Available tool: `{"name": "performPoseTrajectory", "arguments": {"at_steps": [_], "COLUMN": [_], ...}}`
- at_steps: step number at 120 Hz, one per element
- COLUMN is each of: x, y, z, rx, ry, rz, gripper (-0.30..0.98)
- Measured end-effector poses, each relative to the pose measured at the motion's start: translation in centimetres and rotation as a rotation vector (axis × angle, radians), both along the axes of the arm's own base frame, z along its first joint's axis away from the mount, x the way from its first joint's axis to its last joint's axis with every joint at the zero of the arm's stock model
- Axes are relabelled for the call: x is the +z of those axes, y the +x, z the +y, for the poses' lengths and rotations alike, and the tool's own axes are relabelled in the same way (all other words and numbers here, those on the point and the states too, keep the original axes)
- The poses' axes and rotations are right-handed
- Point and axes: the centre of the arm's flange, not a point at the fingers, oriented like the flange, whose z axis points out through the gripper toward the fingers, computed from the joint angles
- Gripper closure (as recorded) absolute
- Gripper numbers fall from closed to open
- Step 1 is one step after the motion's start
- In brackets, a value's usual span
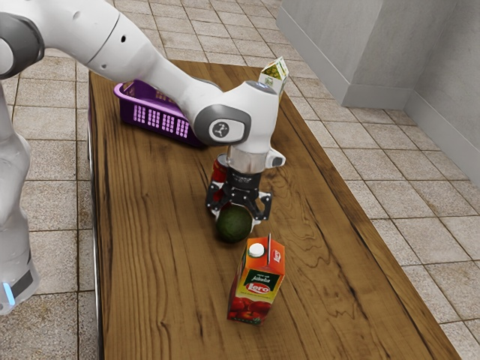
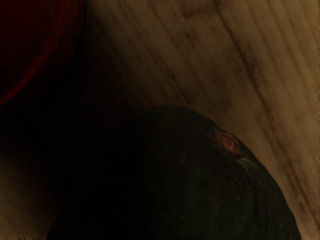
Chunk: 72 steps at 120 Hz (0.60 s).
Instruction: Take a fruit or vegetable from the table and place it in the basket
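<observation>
Looking from the near end of the brown wood counter (image 1: 330, 300), we first see a juice box (image 1: 257, 289). It stands up straight and has a white cap, with red and yellow on its front. Just past it is the round, dark green avocado (image 1: 233, 225), the thing for our job. It is out of the basket, right under our black gripper (image 1: 238, 215). We can't tell how far open our gripper is, or if it has hold of the avocado. We can't tell if the avocado touches the wood, either. From up close, we see a little brown stem spot (image 2: 228, 143) on it.

A bit farther back is a shiny red thing (image 1: 220, 168), partly hidden by our gripper. Farther off, on the exterior view's left, sits the purple basket (image 1: 161, 123) with little holes in its side. Our white arm (image 1: 142, 56) covers some of it. At the far end, toward the exterior view's right, is a small white and green carton (image 1: 274, 73).
</observation>
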Motion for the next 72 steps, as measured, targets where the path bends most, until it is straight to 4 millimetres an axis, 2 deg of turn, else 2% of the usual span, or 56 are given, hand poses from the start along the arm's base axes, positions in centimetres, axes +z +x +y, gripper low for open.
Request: {"name": "performPoseTrajectory", "arguments": {"at_steps": [14,35,49,72], "x": [0.0,0.3,0.8,4.4], "y": [0.0,0.3,1.3,3.6], "z": [-0.1,-0.7,-0.9,-2.6], "rx": [0.005,-0.004,-0.004,-0.055], "ry": [-0.006,-0.003,-0.002,0.029], "rz": [0.000,-0.007,-0.021,-0.104], "gripper": [0.26,0.27,0.27,0.29]}}
